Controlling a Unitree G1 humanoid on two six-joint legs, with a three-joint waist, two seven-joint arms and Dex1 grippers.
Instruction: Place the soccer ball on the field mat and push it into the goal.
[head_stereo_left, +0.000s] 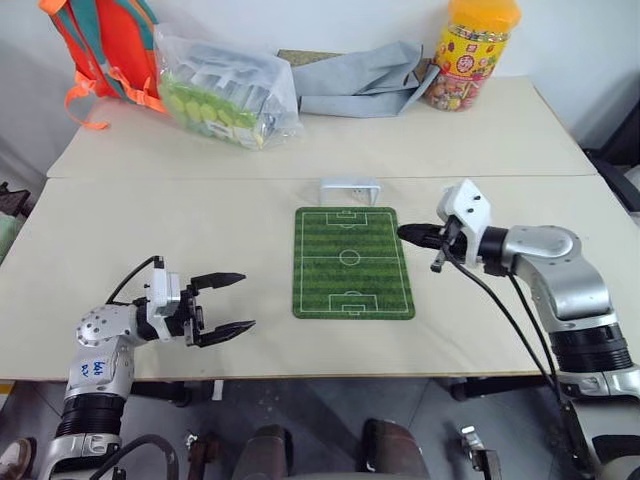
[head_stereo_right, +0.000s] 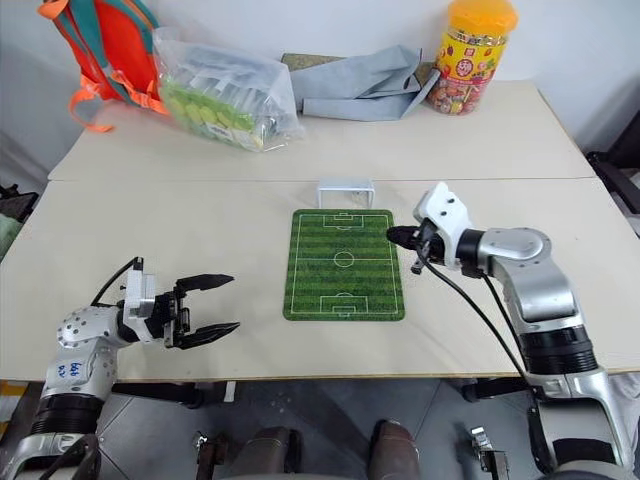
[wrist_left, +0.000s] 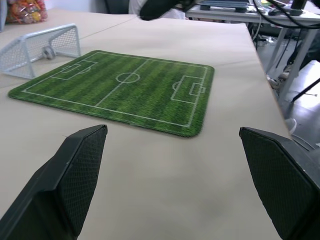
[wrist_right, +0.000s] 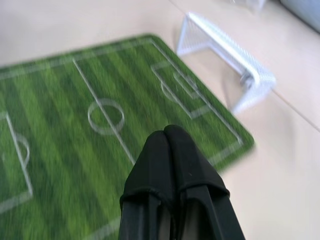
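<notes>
The field mat (head_stereo_left: 353, 262) is laid flat on the beige worktop (head_stereo_left: 200, 220), with the white goal (head_stereo_left: 350, 187) set just beyond its far short edge. The soccer ball cannot be made out. The right gripper (head_stereo_left: 405, 234) is held at the mat's right edge, jaws pressed together with nothing visible between them. The left gripper (head_stereo_left: 236, 301) is held well left of the mat, jaws spread wide and empty.
</notes>
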